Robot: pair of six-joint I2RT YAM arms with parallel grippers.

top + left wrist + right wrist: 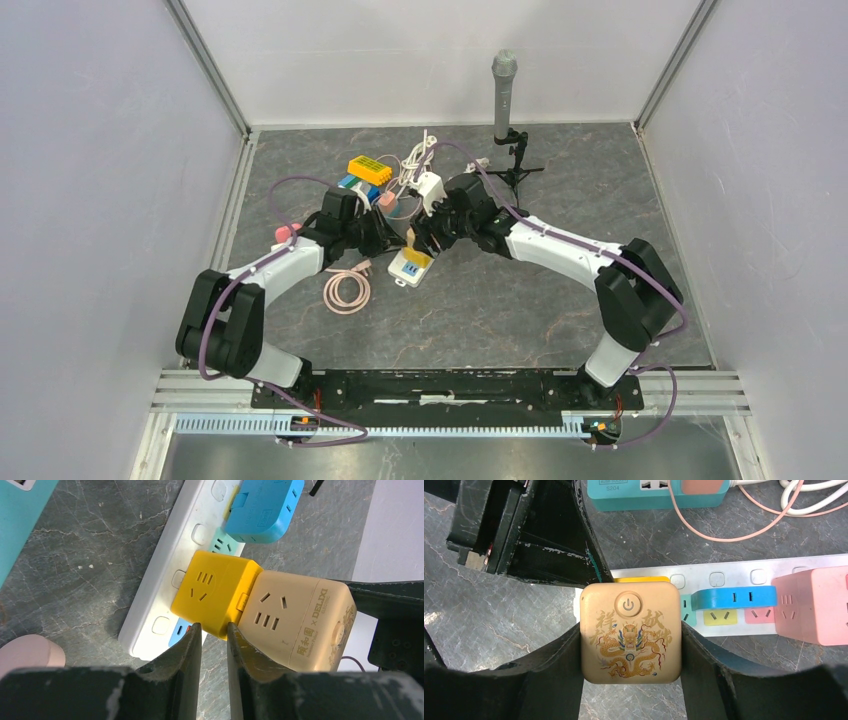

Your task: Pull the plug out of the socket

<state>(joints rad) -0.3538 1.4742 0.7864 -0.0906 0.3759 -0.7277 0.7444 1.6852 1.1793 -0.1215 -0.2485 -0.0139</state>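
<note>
right pincer [631, 650]: pinching beige plug [630, 630] between fingers | left pincer [213, 630]: almost pressed together at yellow cube [210, 592]

Narrowly parted left hand [213, 630] hangs at yellow cube [212, 592] abutting beige cube [300, 620].

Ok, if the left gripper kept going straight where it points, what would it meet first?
The yellow cube adapter on the white power strip: its near corner sits just ahead of the left gripper, though depth is unclear and they may already touch.
</note>
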